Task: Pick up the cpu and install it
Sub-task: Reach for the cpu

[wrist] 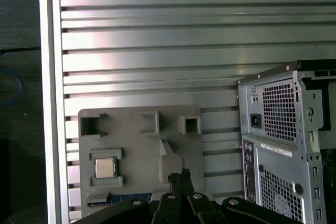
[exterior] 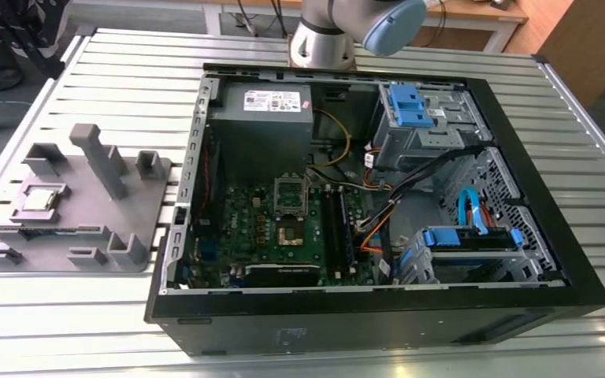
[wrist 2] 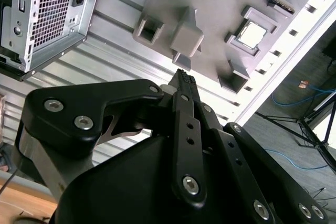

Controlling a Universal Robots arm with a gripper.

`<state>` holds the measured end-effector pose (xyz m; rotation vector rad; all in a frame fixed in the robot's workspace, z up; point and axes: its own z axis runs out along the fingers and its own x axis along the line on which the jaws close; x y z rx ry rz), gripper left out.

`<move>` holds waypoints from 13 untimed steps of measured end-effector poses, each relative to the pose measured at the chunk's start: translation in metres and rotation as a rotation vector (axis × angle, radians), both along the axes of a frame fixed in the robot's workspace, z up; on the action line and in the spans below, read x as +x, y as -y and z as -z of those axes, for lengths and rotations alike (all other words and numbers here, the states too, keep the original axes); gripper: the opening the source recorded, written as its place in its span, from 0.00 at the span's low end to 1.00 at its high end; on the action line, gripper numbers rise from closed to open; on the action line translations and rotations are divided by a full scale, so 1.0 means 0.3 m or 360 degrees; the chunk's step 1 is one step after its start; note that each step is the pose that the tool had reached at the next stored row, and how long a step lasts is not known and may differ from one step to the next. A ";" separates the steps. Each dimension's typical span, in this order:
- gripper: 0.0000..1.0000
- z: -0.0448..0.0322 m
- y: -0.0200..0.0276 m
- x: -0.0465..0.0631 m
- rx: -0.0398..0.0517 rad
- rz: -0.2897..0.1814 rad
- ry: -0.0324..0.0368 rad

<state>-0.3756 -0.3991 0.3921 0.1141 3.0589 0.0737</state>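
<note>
In the exterior view, a ribbed aluminium tabletop (exterior: 124, 63) carries a flat grey plastic fixture plate (exterior: 82, 214) with upright blocks, lying near the tabletop's edge on the exterior view's left. The cpu (exterior: 38, 199), a small square chip with a shiny silver top, sits flat in a square holder on that plate, on the side nearest that edge. Just beside the plate lies an open black computer case (exterior: 387, 319) with a green motherboard (exterior: 281, 244) exposed inside. The silver and pale blue robot arm (exterior: 329, 35) rises over the far edge of the tabletop, behind the case.

In the second wrist view, the black tool (wrist 2: 185, 80) hangs above the tabletop (wrist 2: 105, 61) with its fingers pressed together and nothing between them. Its tip points at the fixture plate (wrist 2: 210, 3), near a raised grey block. The cpu (wrist 2: 252, 34) rests in its holder, apart from the tip. A perforated silver back corner of the case (wrist 2: 47, 14) shows to one side.

In the first wrist view, the tool (wrist: 181, 176) is again closed and empty above the fixture plate (wrist: 136, 145). The cpu (wrist: 105, 168) lies in its framed recess, well clear of the fingers and close to the tabletop's (wrist: 157, 35) edge. The back of the case (wrist: 283, 129) stands beside the plate.
</note>
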 end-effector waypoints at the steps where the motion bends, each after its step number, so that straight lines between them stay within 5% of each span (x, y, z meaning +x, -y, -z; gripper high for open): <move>1: 0.11 0.000 0.000 0.000 0.0000 0.0000 0.0000; 13: 0.11 0.003 0.000 -0.008 0.0000 0.0000 0.0000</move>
